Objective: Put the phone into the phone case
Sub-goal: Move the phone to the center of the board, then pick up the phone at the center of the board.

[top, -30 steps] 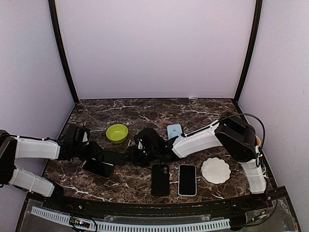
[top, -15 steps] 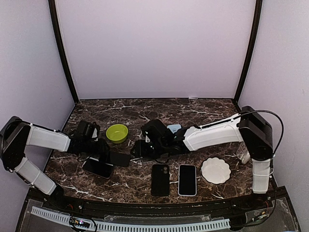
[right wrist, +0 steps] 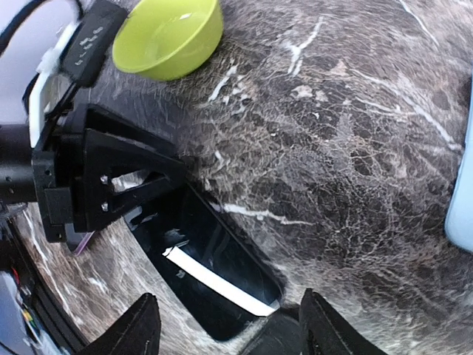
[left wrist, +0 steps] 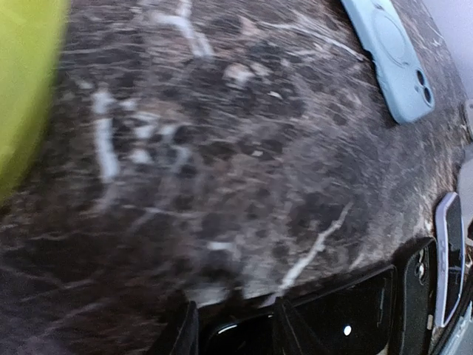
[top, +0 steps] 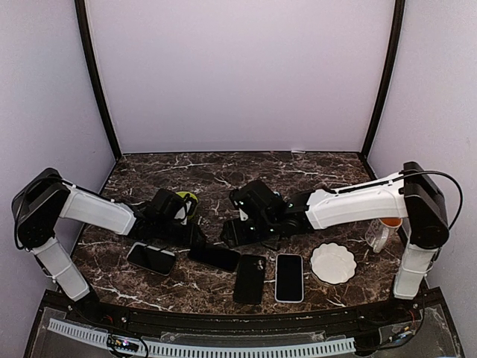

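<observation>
Nearest me, a black phone case [top: 248,277] lies flat on the surface [top: 313,168]. Just behind it lies the black phone [top: 215,257], its left end pushed by the left hand [left wrist: 233,331]. The right hand [right wrist: 233,325] hovers open near the other end. Farther back sits a green bowl [right wrist: 168,35].

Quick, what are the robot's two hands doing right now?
Left gripper: part open, pushing the black phone.
Right gripper: open, raised clear of that phone's other end.
</observation>
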Available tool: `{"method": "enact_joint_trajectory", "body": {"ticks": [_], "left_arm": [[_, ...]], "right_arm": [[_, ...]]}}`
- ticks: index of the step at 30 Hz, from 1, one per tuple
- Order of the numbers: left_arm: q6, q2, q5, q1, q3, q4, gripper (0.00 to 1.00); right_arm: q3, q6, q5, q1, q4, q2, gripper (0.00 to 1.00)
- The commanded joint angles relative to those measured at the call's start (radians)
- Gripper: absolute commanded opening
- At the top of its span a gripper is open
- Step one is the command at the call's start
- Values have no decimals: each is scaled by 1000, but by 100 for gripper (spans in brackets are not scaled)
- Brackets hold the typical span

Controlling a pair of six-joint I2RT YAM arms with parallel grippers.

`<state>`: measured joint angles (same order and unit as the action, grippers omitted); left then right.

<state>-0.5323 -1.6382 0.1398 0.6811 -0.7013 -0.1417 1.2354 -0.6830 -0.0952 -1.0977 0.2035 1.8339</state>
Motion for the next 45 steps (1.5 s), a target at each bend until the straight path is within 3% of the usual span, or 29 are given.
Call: {"method": "enact_joint_trajectory", "body": {"ticks": [1,4,8,12,16,25,37,42,45], "left_arm": [[11,-63,154,48,-38,37,34],[38,-30,106,48,-94,92,34],[92,92,-30,42,-129,200,45],[122,193,-123,27,-127,271,67],[87,250,-73,-49,-94,298,76],[122,372,-97,-92,-60,339,77],[122,388,-100,-106,-41,348,77],[126,407,-127,-108,-34,355,77],[128,417,-162,-107,-35,359,77]], "right_arm": [[89,231,19,1,121,6,69],[118,308,16,1,136,29,75],[181,371,57,-8,158,90,97],[261,462,47,-44,213,168,98],[338,585,72,-64,270,233,99],[526,668,79,-70,437,400,99],[543,657,-15,-88,493,463,99],[556,671,-23,-105,520,469,85],[555,674,18,-108,511,456,67]]}}
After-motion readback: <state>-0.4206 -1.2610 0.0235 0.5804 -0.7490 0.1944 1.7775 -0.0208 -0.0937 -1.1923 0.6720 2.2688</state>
